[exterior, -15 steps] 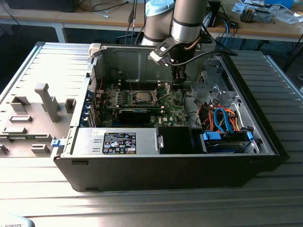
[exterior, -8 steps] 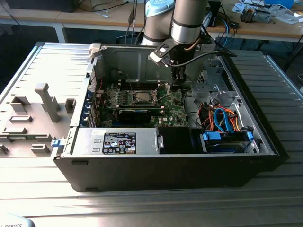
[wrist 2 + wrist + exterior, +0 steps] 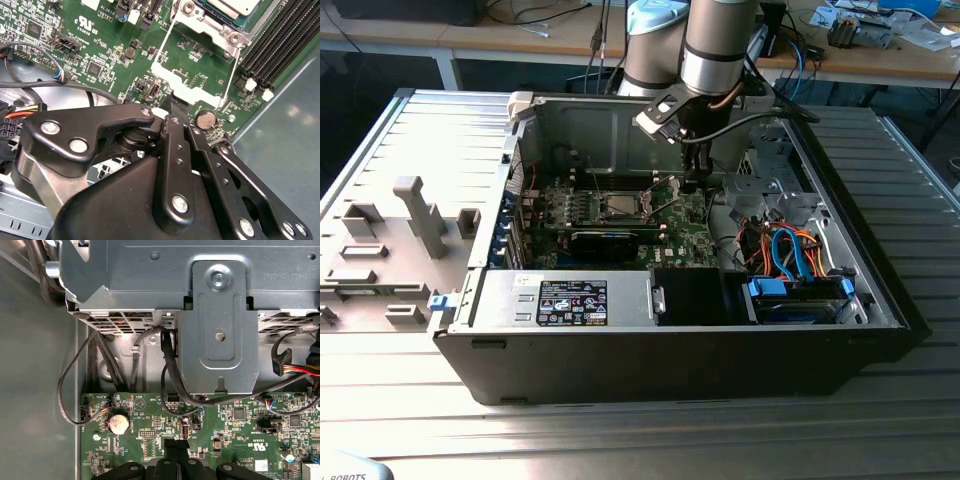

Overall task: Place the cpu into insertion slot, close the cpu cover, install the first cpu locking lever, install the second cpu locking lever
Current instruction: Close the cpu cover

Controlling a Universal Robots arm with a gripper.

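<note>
The cpu [image 3: 235, 5] lies with its silver top up in the insertion slot [image 3: 222, 27] on the green motherboard [image 3: 685, 235]; the exterior view shows it at the board's middle [image 3: 620, 206]. The cpu cover [image 3: 185, 82] is swung open, lying out from the socket over the board, with thin frame strips along both its sides. My gripper [image 3: 173, 105] hangs over the board at the exterior view's right of the socket [image 3: 692, 182]. Its fingers are shut, and their tips meet at the cover's free edge. They do not pinch it. In the first wrist view the fingertips [image 3: 171, 446] are pressed together above the board.
Black memory slots [image 3: 280, 40] run beside the socket. A coin cell [image 3: 119, 424] sits near the fingertips. A grey metal drive bracket [image 3: 220, 320] and black cables [image 3: 170, 370] rise past the board's edge. A long black card [image 3: 605, 240] lies in front of the socket, with bundled wires [image 3: 790, 250] to the right.
</note>
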